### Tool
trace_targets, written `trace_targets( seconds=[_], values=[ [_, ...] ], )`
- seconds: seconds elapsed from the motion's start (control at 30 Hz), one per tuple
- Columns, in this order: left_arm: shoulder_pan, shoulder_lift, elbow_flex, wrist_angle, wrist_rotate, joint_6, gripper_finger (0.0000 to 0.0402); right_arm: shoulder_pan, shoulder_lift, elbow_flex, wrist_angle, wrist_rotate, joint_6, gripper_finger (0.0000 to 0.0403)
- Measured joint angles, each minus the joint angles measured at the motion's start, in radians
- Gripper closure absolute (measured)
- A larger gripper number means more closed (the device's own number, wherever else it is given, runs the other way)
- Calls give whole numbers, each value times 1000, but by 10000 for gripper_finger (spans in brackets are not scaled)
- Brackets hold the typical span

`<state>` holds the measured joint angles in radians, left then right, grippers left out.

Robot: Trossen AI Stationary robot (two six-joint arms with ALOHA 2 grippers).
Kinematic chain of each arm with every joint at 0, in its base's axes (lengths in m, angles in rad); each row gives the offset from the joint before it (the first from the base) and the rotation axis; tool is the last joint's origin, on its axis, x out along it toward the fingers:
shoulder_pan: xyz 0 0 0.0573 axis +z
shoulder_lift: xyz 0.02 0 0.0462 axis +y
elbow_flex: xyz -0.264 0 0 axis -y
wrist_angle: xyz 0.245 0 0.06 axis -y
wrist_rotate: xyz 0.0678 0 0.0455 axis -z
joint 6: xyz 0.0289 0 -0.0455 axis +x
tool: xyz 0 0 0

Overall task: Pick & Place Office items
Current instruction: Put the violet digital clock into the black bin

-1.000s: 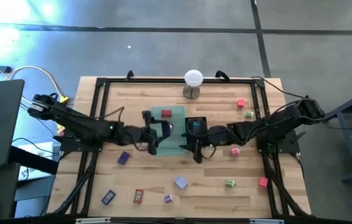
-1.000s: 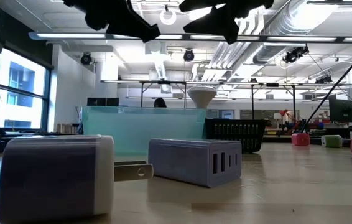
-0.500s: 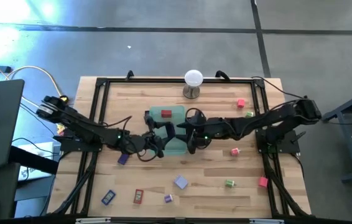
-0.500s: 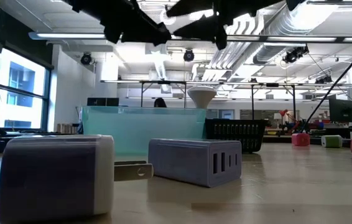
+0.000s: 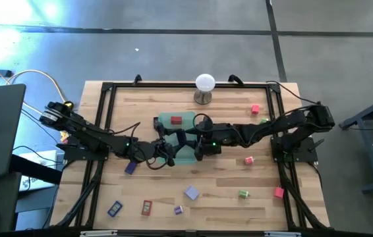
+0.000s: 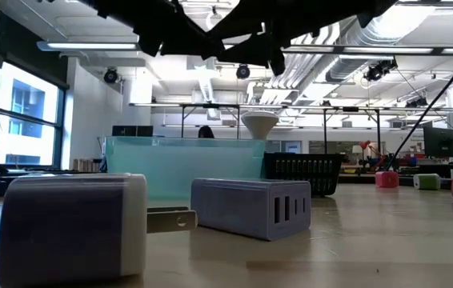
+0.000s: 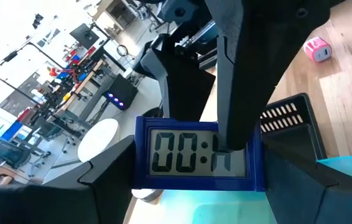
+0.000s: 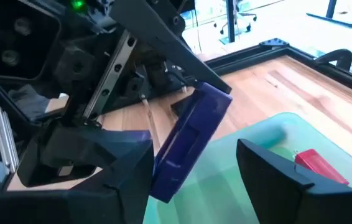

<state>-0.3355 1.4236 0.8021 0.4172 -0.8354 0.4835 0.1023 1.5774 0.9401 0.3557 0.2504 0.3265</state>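
**Blue clock held by the left end effector above the green tray**

A small blue digital clock [image 7: 196, 153], its display reading zeros, is in the air over the translucent green tray [image 5: 188, 155] near the middle of the tabletop [image 5: 226, 191]. The left end effector [image 7: 191, 186] has its fingers on either side of the clock's body, clamped on it. The right end effector [image 8: 191, 163] meets it from the opposite side: in the left wrist view one of its dark fingers [image 7: 241, 74] lies across the front of the display, and in the right wrist view the clock [image 8: 190, 138] stands tilted between that arm's own two fingers, which are not yet closed on it. In the high view the two arms converge over the tray, and the clock itself is hidden there.

A red item [image 5: 176, 120] lies in the tray's far end. A black mesh tray [image 6: 302, 174] stands just beside the green one. Other office items are scattered on the tabletop: a purple block [image 5: 130, 167] near the left arm, a blue piece [image 5: 114, 209], a red piece [image 5: 146, 208] and a lavender charger [image 5: 191, 192] along the near edge, a green block [image 5: 243, 193], and pink pieces [image 5: 248, 160] on the right side. A white ball on a metal stand [image 5: 204, 87] sits at the far edge.
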Motion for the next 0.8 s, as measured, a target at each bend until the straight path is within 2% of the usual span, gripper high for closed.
trace_targets(
  seconds=[0.17, 0.4, 0.57, 0.8],
  values=[
    [2, 0, 0, 2, 4, 3, 122, -6, 1, 0, 4, -64, -16, 234],
    [16, 0, 0, -9, 8, 24, 122, -32, 1, 0, 0, -142, 2, 335],
    [16, 0, 0, -7, 7, 26, 118, -33, 1, 0, -5, -142, -10, 337],
    [15, 0, 0, 11, 23, 3, 60, -26, 1, 1, -9, -152, -94, 357]
  ],
)
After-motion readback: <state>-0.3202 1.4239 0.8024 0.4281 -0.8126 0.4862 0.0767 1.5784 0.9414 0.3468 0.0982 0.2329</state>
